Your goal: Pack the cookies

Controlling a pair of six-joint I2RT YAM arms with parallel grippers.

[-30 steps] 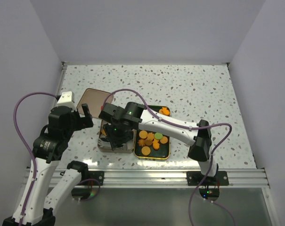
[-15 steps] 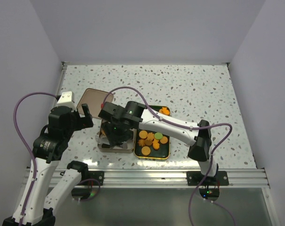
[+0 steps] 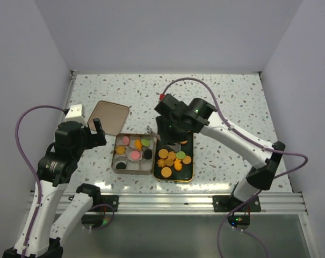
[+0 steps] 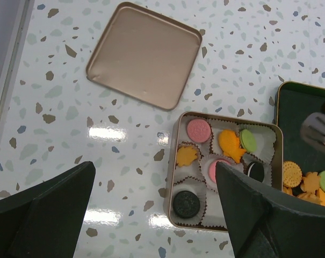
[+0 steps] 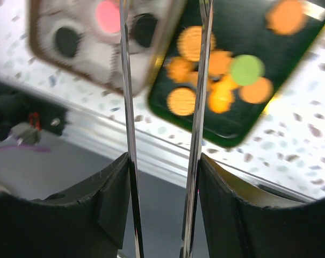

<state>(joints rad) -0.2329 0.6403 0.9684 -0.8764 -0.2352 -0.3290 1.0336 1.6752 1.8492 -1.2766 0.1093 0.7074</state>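
Observation:
The cookies [image 3: 173, 159] lie in two places. Orange rounds and one green one sit on a dark green tray [image 3: 188, 172]. Pink, orange, green and dark cookies [image 4: 199, 130] fill white paper cups in a gold tin [image 4: 175, 177]. My right gripper [image 3: 169, 133] hangs over the tray's far end, half open around metal tongs [image 5: 124, 107] whose blades stand apart with nothing between them. In the right wrist view that gripper [image 5: 163, 158] looks down on the tray [image 5: 291, 70] and the tin [image 5: 167, 32]. My left gripper [image 4: 155, 167] is open, raised left of the tin.
The tin's gold lid [image 3: 107, 117] lies flat on the speckled table behind and left of the tin. The tin [image 3: 115, 162] and the tray stand side by side near the table's front rail. A blurred tong tip [image 4: 318, 129] shows over the tray [image 4: 291, 107].
My right arm has lifted off the tin and swung back and right, above the tray's far end. The tin's cups now show fully. The left arm has not moved.

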